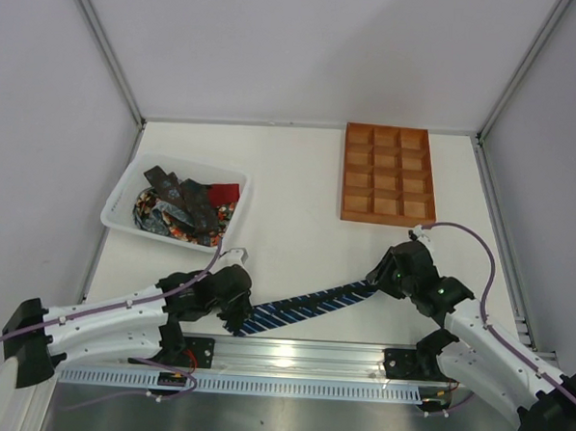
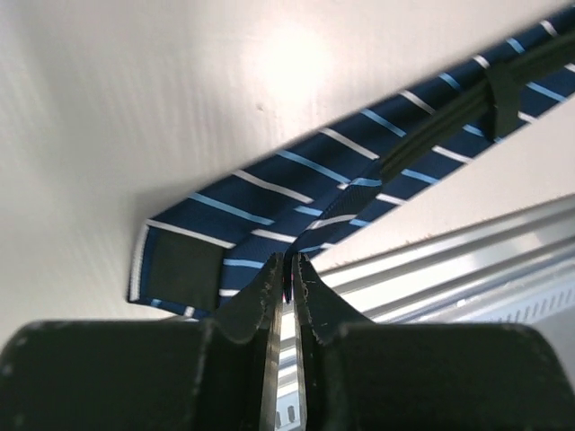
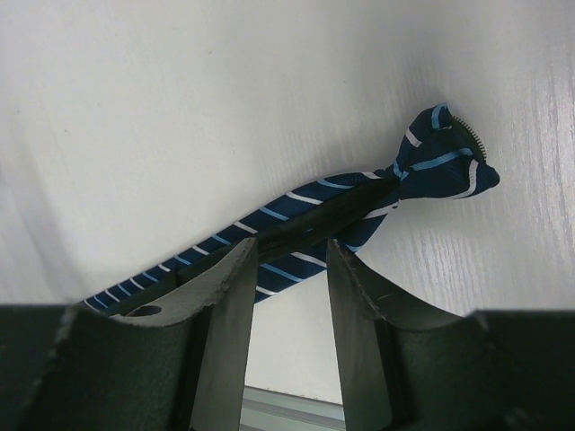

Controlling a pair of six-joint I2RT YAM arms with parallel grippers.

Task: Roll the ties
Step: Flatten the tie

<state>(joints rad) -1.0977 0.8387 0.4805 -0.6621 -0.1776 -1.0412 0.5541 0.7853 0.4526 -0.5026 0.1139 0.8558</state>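
Top external view: you have one navy tie (image 1: 307, 306) with light-blue stripes laid out on the table (image 1: 299, 187). It runs slantwise between your two arms, close to the metal rail (image 1: 300, 356) at the near edge. Its wide end lies at your left gripper (image 1: 233, 315) and its narrow end at your right gripper (image 1: 379, 278). The other ties (image 1: 184, 206), dark brown, red and patterned, sit heaped in the white basket (image 1: 121, 199) at the far left. The orange-brown tray (image 1: 384, 217) stands at the far right, well apart from the navy tie.

Left wrist view: your left pincer is drawn to a narrow slit, with its tips set against the near edge of the tie's wide end. A dark seam and a cross loop show on the tie's upper face. I cannot tell whether fabric is pinched between the tips.

Right wrist view: your right pincer stands part open, with both of its fingertips over the tie's narrow stretch, spaced along its length. Neither finger is seen pressing it. Beyond the fingers, the narrow end is bunched into a small fold that rests on the table.
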